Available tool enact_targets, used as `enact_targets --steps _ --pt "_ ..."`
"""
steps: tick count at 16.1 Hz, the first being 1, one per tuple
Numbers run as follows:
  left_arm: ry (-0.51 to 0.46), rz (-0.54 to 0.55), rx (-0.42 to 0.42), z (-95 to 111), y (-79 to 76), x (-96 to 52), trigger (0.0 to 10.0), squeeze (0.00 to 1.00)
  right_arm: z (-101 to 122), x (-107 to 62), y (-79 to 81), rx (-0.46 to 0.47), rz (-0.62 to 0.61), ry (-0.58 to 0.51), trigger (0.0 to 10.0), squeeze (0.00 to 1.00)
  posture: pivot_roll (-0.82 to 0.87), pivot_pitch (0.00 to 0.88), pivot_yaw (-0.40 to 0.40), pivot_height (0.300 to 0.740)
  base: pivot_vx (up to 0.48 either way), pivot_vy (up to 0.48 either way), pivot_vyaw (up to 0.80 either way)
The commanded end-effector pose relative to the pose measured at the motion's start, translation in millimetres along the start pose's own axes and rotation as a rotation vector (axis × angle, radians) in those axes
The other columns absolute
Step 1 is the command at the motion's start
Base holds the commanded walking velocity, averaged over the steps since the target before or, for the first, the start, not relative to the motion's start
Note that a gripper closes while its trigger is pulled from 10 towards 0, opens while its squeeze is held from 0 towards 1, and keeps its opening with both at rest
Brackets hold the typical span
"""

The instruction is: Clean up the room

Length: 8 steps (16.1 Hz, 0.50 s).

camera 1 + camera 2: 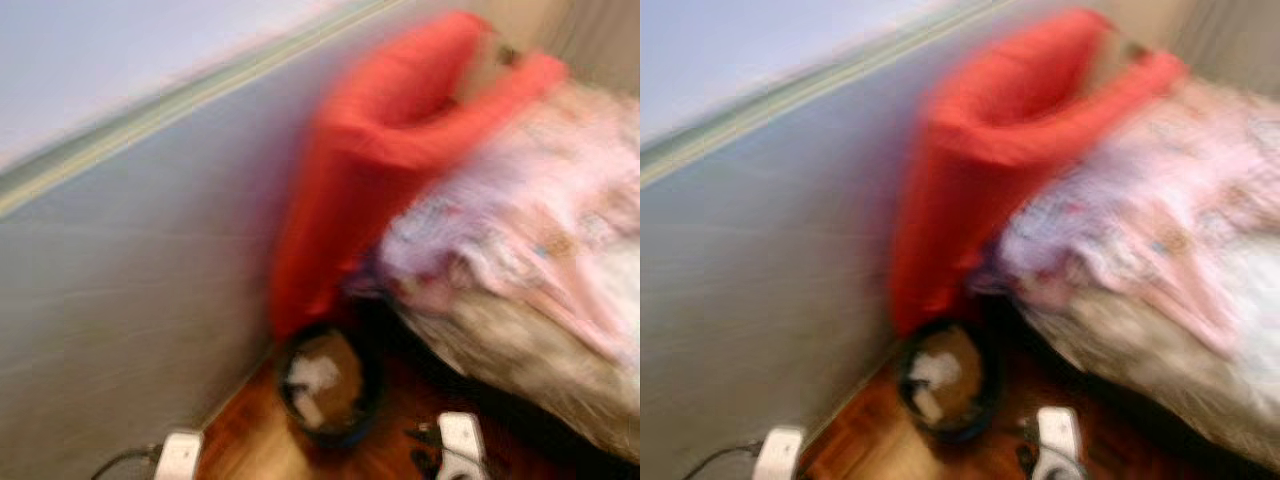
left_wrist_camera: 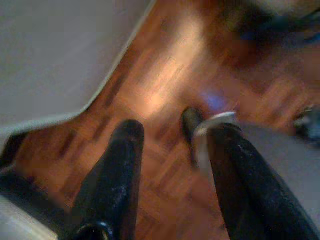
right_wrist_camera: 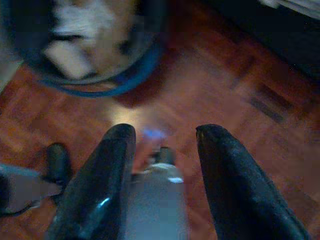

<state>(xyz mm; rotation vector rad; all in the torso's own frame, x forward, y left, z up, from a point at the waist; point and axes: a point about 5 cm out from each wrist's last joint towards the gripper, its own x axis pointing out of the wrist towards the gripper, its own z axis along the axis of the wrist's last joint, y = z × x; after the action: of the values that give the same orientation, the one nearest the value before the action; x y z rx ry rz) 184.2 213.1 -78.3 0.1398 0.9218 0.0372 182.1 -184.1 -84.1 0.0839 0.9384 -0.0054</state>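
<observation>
Head views blurred. Both claws, left claw and right claw, spread, empty, low over wooden parquet floor. Risk: knocking dark round waste bin beside bed with pink patterned bedding.

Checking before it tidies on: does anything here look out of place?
Bedding lies bunched and slumping off the bed's edge above the bin, which holds paper scraps. The pictures are too blurred to tell more.

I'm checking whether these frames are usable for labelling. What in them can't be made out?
- Bin contents: pale scraps, motion blur hides what they are, head and right wrist views.
- Red item on the bed: blurred, identity unclear.
- Bedding pattern: smeared.
- Left gripper and right gripper: open over wood floor; arms cut off by the frame edge.
</observation>
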Motion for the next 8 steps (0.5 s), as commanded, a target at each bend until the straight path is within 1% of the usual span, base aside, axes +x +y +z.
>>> enact_targets --steps 1,3,6,7,8 --pt "0.035 -0.003 -0.006 -11.4 -0.7 -2.2 10.0 0.0 -4.2 -0.7 0.6 0.018 -0.004 0.007 10.0 0.0 0.13 0.132 -0.018 0.74 0.0 -0.251 0.0" --pt "0.031 -0.001 -0.009 -9.8 -0.4 -1.9 10.0 0.0 -2.1 -0.4 0.8 0.025 -0.004 -0.004 10.0 0.0 0.12 0.136 -0.018 0.74 0.0 -0.253 0.0" --pt "0.027 0.0 -0.01 -7.9 -0.2 -1.5 10.0 0.0 -2.5 -0.2 0.6 -0.001 -0.003 0.009 10.0 0.0 0.12 0.138 -0.018 0.74 0.0 -0.255 0.0" --pt "0.023 0.0 -0.011 -6.5 -0.5 -1.1 10.0 0.0 -2.5 -0.4 0.0 0.026 -0.011 0.004 10.0 0.0 0.12 0.14 -0.02 0.74 0.0 -0.251 0.0" --pt "0.022 -0.001 -0.012 -6.0 -0.7 -1.0 10.0 0.0 -2.5 -0.4 0.1 0.028 -0.011 0.003 10.0 0.0 0.12 0.14 -0.02 0.74 0.0 -0.251 0.0"
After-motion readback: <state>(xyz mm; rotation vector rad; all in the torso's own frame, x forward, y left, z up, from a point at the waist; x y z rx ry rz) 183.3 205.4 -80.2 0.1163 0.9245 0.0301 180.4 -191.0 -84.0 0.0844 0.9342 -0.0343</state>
